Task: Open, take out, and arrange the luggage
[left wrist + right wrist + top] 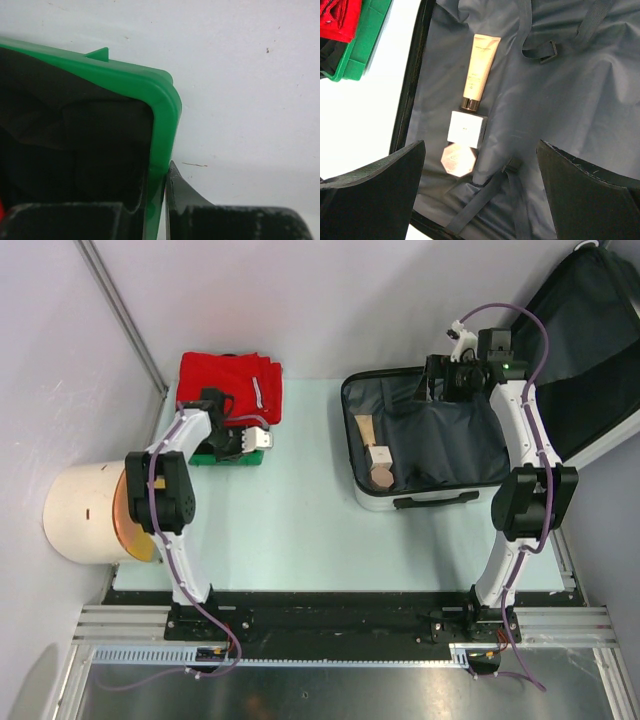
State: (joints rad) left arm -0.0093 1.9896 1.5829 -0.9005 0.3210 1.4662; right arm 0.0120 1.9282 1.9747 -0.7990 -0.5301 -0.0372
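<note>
The luggage (430,455) lies open on the table's right side, with its lid (590,340) leaning up at the far right. Its dark grey lining (570,100) holds a beige tube (479,70), a white box (466,129) and a pink octagonal compact (457,159); they lie near the case's left wall (375,455). My right gripper (440,382) hovers open and empty above the case's far part, its jaws wide apart (481,150). My left gripper (248,440) is shut on the wall of the green tray (162,100), one finger inside and one outside.
Red cloth (230,385) lies piled on the green tray (238,457) at the far left of the table. A cream cylinder (88,512) lies off the table's left edge. Grey walls stand behind and at the left. Loose straps (540,47) cross the lining.
</note>
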